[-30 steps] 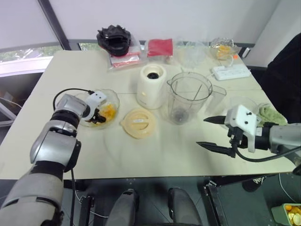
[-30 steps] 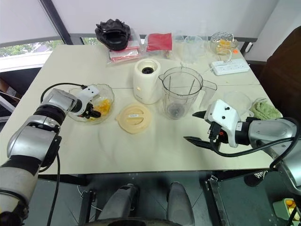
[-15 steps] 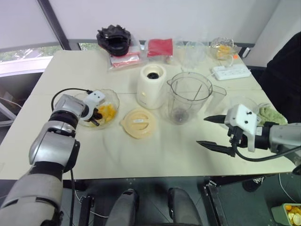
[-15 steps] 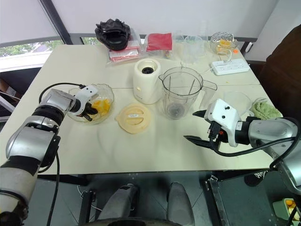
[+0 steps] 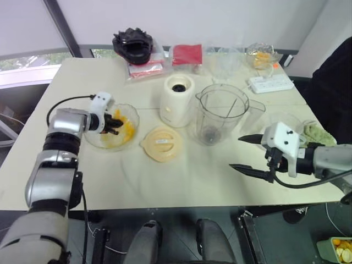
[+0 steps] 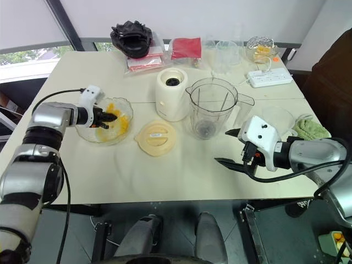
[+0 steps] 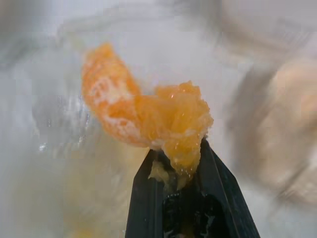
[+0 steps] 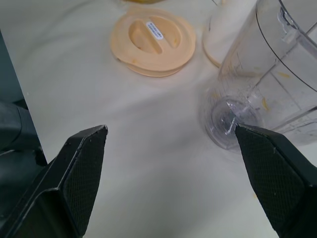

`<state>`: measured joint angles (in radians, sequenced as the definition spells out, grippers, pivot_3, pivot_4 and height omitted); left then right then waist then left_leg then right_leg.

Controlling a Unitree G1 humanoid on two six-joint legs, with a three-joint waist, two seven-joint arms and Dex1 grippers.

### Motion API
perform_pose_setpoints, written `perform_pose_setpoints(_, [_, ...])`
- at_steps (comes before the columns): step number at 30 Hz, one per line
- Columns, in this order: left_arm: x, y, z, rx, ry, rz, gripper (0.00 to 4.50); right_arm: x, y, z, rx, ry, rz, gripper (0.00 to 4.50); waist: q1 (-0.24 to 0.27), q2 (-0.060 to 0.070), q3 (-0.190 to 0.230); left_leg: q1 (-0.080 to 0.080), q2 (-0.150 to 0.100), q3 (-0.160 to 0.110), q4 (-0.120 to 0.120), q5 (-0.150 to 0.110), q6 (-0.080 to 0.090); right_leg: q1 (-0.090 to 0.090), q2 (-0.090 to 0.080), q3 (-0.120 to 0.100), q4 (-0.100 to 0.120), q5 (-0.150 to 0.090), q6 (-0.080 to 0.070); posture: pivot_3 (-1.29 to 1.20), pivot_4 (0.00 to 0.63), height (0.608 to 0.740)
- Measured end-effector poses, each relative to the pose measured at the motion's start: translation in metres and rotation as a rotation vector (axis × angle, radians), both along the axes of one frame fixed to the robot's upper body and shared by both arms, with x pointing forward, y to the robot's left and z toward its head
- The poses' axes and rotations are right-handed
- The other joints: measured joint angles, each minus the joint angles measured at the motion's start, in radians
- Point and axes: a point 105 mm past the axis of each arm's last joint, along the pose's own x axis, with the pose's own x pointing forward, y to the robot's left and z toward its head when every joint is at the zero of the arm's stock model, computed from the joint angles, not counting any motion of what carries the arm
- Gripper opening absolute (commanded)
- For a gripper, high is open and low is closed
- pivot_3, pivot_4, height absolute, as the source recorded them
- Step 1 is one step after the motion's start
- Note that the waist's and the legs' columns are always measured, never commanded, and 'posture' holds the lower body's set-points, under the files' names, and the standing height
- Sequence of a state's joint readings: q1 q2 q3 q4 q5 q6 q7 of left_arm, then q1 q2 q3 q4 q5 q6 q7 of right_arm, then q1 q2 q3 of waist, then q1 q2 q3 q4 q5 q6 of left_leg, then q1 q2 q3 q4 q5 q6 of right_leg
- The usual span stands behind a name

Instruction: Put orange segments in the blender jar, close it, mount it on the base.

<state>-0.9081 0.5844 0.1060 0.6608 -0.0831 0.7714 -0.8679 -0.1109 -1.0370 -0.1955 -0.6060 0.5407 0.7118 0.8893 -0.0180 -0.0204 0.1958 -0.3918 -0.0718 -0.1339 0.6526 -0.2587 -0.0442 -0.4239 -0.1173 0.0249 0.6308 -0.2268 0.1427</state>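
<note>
My left gripper (image 5: pixel 115 122) hangs over the glass bowl (image 5: pixel 101 141) of orange segments (image 5: pixel 127 128), shut on one orange segment (image 7: pixel 148 118) that juts out beyond the fingertips. The clear blender jar (image 5: pixel 221 114) stands upright and uncovered in the middle of the table, right of the cream blender base (image 5: pixel 178 100). The round cream lid (image 5: pixel 161 144) lies flat in front of the base. My right gripper (image 5: pixel 242 153) stands wide open above the table, in front and to the right of the jar, with nothing between its fingers.
At the back of the table lie a black object (image 5: pixel 132 47), a red packet (image 5: pixel 187 55), clear containers (image 5: pixel 225 61), a bowl with orange bits (image 5: pixel 259 55) and a white power strip (image 5: pixel 271 83). A green cloth (image 5: pixel 317 133) lies at the right edge.
My left gripper has risen out of the bowl with an orange segment pinched in it and its wrist has swung outward. The right arm has stayed put.
</note>
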Motion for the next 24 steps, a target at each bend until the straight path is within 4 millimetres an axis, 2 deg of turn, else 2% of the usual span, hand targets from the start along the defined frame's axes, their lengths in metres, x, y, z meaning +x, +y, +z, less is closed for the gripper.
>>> perform_pose_setpoints(8, [-0.02, -0.002, 0.031, -0.329, -0.163, 0.128, 0.13, 0.0, 0.001, -0.001, -0.006, 0.004, 0.01, 4.3, 0.009, 0.0, 0.0, 0.0, 0.0, -0.001, 0.001, 0.0, -0.001, 0.001, 0.0, 0.0, 0.0, 0.0, -0.001, 0.0, 0.15, 0.74])
perform_pose_setpoints(11, [-0.023, -0.003, 0.048, -0.416, -0.237, 0.167, 0.13, 0.001, 0.0, -0.001, -0.007, 0.002, 0.005, 4.3, 0.009, 0.0, 0.0, 0.0, 0.0, 0.0, 0.001, 0.001, -0.001, 0.001, 0.0, 0.0, 0.0, 0.0, -0.001, 0.0, 0.15, 0.74])
perform_pose_setpoints(18, [-0.021, -0.013, 0.079, -0.478, -0.326, 0.163, 0.13, 0.0, -0.002, -0.005, -0.005, 0.003, -0.017, 4.3, 0.009, 0.0, 0.0, 0.0, 0.0, 0.0, 0.0, 0.001, -0.001, 0.001, 0.0, 0.0, 0.0, 0.0, -0.001, 0.0, 0.15, 0.74])
perform_pose_setpoints(21, [-0.016, -0.02, 0.105, -0.49, -0.393, 0.131, 0.13, -0.002, -0.003, -0.007, 0.0, 0.001, -0.036, 4.3, 0.01, 0.0, 0.0, 0.0, -0.001, 0.0, 0.001, 0.001, -0.001, 0.001, 0.0, 0.0, -0.001, 0.0, -0.001, 0.0, 0.15, 0.74])
perform_pose_setpoints(24, [-0.009, -0.038, 0.126, -0.489, -0.427, 0.055, 0.13, -0.004, -0.003, -0.009, 0.01, -0.005, -0.057, 4.3, 0.013, 0.0, 0.0, 0.0, -0.001, 0.0, 0.001, 0.001, -0.001, 0.001, 0.0, 0.0, -0.001, 0.0, -0.001, 0.0, 0.15, 0.74])
